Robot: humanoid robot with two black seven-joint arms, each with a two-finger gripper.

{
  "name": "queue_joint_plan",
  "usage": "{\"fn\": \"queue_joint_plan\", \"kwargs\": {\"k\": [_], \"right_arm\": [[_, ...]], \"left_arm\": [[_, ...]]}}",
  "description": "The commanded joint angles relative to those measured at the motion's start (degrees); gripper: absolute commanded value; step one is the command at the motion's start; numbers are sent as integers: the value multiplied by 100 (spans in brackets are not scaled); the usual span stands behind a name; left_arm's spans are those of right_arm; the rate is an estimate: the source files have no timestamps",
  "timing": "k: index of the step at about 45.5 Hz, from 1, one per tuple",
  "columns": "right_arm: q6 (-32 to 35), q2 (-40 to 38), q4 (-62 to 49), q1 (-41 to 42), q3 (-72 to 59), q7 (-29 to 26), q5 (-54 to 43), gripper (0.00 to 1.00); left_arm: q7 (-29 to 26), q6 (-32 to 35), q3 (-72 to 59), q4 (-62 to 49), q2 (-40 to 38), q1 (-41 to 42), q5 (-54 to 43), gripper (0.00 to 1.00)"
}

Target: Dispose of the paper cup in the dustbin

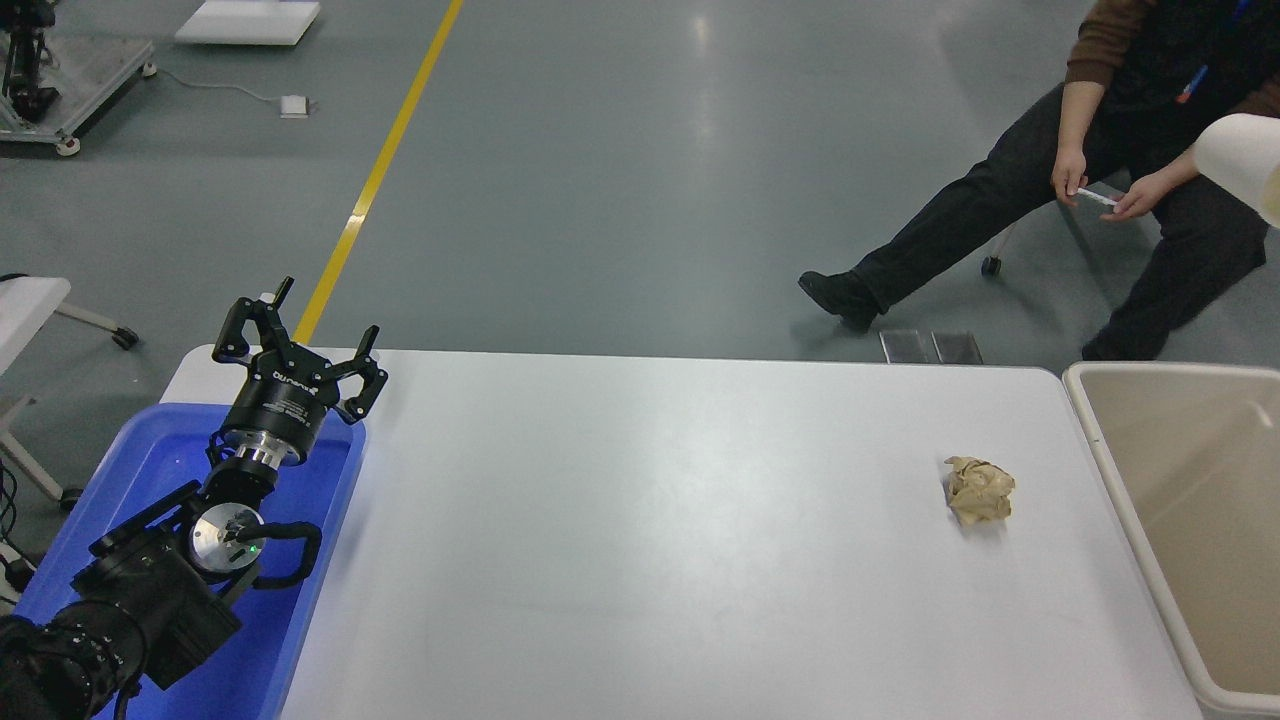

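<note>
The white paper cup shows only in part at the right edge, high up, lying on its side in the air above the dustbin. My right gripper is out of view past the right edge. The beige dustbin stands beside the table's right end, open. My left gripper is parked at the lower left over the blue tray, open and empty.
A crumpled tan paper ball lies on the white table near its right end. A blue tray sits at the table's left end. A person sits beyond the far right corner.
</note>
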Motion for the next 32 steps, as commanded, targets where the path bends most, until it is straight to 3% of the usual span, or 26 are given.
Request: {"fn": "queue_joint_plan", "kwargs": {"k": [1,9,20,32], "right_arm": [[-293,-414,-545,-1495,-13,239,1510,0],[-1005,-256,-545,-2857,-13,486,2617,0],[-1919,517,-676,-4290,14,609,3787,0],[-2140,2107,-2336,-5652,215,600,5070,0]], "left_arm": [[0,0,0,4,2,0,1,100],[0,0,0,4,2,0,1,100],[0,9,0,4,2,0,-8,100],[0,9,0,4,2,0,1,100]]}}
